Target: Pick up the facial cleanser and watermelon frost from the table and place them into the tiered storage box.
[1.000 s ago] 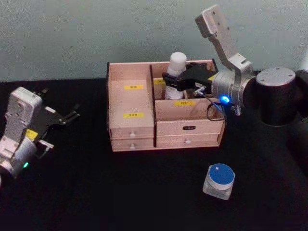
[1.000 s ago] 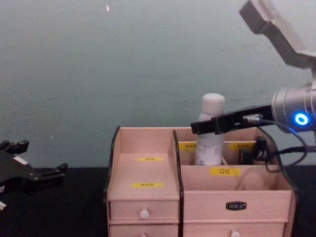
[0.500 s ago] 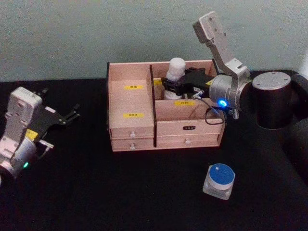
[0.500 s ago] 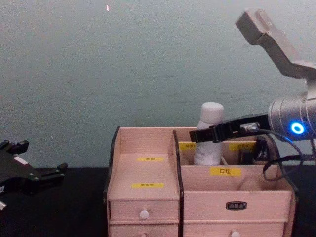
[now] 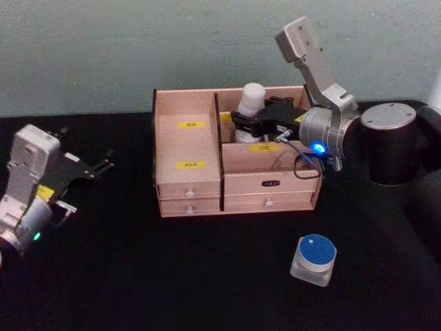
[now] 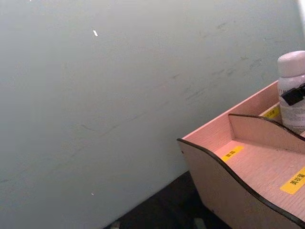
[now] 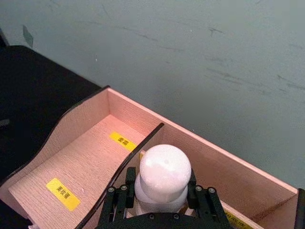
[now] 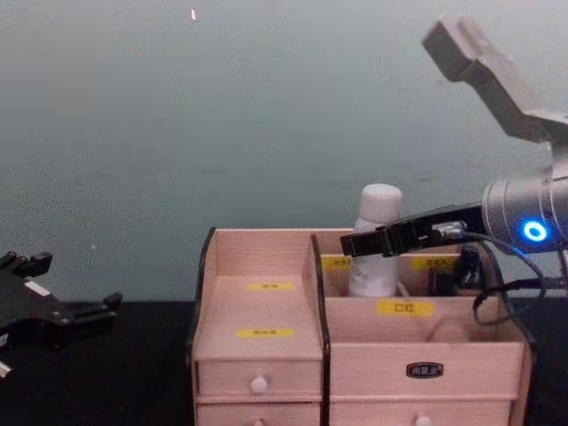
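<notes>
The facial cleanser (image 5: 251, 101), a white bottle with a rounded cap, stands upright in the back right compartment of the tiered storage box (image 5: 189, 148). My right gripper (image 5: 249, 121) is shut on its neck, one black finger on each side in the right wrist view (image 7: 161, 198). From the chest, the bottle's cap (image 8: 380, 202) rises above the box's back wall. The watermelon frost (image 5: 314, 260), a small clear jar with a blue lid, sits on the table in front of the box, to the right. My left gripper (image 5: 103, 163) hangs open at the far left.
The box (image 8: 266, 355) has a stepped left section with yellow labels and small white-knobbed drawers along its front. The table is black, and a pale green wall stands close behind the box. My right arm reaches over the box's right end.
My right gripper has lowered the bottle deeper into the back right compartment. The left arm and the blue-lidded jar have stayed put.
</notes>
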Controlling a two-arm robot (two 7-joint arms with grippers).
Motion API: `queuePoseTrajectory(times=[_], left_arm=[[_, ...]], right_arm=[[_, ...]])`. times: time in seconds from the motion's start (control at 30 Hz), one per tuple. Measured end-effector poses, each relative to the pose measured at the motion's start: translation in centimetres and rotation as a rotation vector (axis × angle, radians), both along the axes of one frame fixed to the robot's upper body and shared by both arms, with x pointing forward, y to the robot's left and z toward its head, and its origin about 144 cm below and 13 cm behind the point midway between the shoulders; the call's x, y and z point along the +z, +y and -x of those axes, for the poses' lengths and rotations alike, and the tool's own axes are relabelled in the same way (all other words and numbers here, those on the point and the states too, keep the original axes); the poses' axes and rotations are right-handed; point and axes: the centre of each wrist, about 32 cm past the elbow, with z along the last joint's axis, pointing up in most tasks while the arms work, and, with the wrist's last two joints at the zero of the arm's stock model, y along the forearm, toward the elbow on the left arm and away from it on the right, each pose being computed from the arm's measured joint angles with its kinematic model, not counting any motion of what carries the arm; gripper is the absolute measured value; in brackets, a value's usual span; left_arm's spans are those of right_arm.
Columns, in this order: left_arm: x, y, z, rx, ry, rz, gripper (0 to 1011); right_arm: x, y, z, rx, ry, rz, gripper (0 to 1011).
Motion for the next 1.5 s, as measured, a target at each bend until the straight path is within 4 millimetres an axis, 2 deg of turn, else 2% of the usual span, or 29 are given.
queuePoseTrajectory(times=[0.1, 0.13, 0.23, 0.27, 0.5, 1.17, 1.33, 1.5], left_arm=[[0.0, 0.0, 0.0, 0.0, 0.0, 0.0, 1001], [0.0, 0.0, 0.0, 0.0, 0.0, 0.0, 1001], [0.0, 0.0, 0.0, 0.0, 0.0, 0.0, 1001], [0.0, 0.0, 0.0, 0.0, 0.0, 0.0, 1001], [0.0, 0.0, 0.0, 0.0, 0.0, 0.0, 1001], [0.0, 0.0, 0.0, 0.0, 0.0, 0.0, 1001], [0.0, 0.0, 0.0, 0.0, 0.0, 0.0, 1001], [0.0, 0.0, 0.0, 0.0, 0.0, 0.0, 1001]], right_arm=[[0.0, 0.0, 0.0, 0.0, 0.0, -0.002, 664], [0.0, 0.0, 0.0, 0.0, 0.001, -0.002, 723], [0.0, 0.0, 0.0, 0.0, 0.001, -0.002, 785], [0.0, 0.0, 0.0, 0.0, 0.001, -0.003, 839], [0.1, 0.0, 0.0, -0.001, 0.002, -0.003, 1000], [0.2, -0.3, 0.2, 0.0, -0.01, -0.009, 1000], [0.2, -1.1, 1.3, 0.014, -0.046, -0.015, 1000], [-0.1, -2.3, 3.2, 0.037, -0.104, -0.025, 1000]])
